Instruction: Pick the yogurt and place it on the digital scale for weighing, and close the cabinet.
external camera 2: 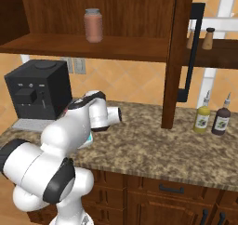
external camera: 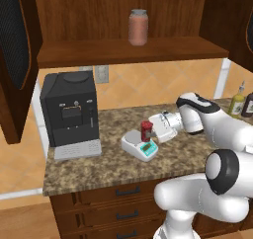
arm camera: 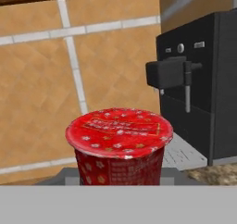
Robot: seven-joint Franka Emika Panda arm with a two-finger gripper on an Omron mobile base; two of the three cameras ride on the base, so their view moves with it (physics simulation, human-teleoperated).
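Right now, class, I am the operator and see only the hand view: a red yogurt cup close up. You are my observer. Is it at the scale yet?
Observer: Yes. The left base view shows the yogurt at the round plate of the digital scale, with the gripper closed on it. I cannot tell whether it touches the plate.
Operator: Is the cabinet shut?
Observer: No. In the right base view a cabinet door stands open.
Operator: Anything left inside?
Observer: A pinkish jar stands upright on the shelf.
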